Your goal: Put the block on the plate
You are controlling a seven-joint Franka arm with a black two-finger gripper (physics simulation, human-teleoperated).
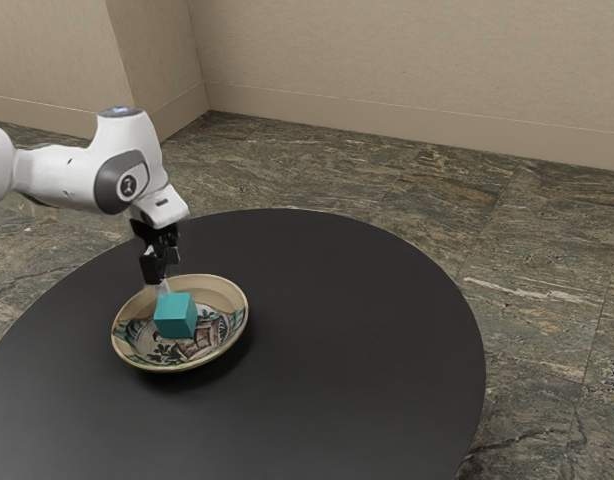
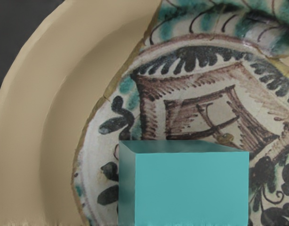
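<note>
Exterior view: the plate [image 1: 215, 290], a round, shallow dish with a beige rim and a painted centre, rests on the dark round bench [image 1: 367, 330]. The teal block [image 1: 171, 318] appears within the outline of the plate and covers part of the painted pattern. I cannot tell whether its underside, which is hidden, touches the plate or is just above it. My hand [image 1: 161, 279] is directed downward over the plate, its lower end reaching the block's upper edge as seen from here. The black parts overlap and run together, so I cannot tell how far open the hand is, nor whether it has hold of the block. The white arm [image 1: 62, 176] comes in from the exterior view's left, where it is cut off; the bench is also cropped by the frame. Beyond the bench are the veined stone floor [image 1: 527, 260] and a beige wall [image 1: 407, 60].

Wrist view: the block appears large, with one broad face, its upper side and a narrow side face visible; the remainder is cropped. Behind it I see the plate's painted figure, partly hidden by the block. The plate's rim is also incomplete, with a dark area outside it.
</note>
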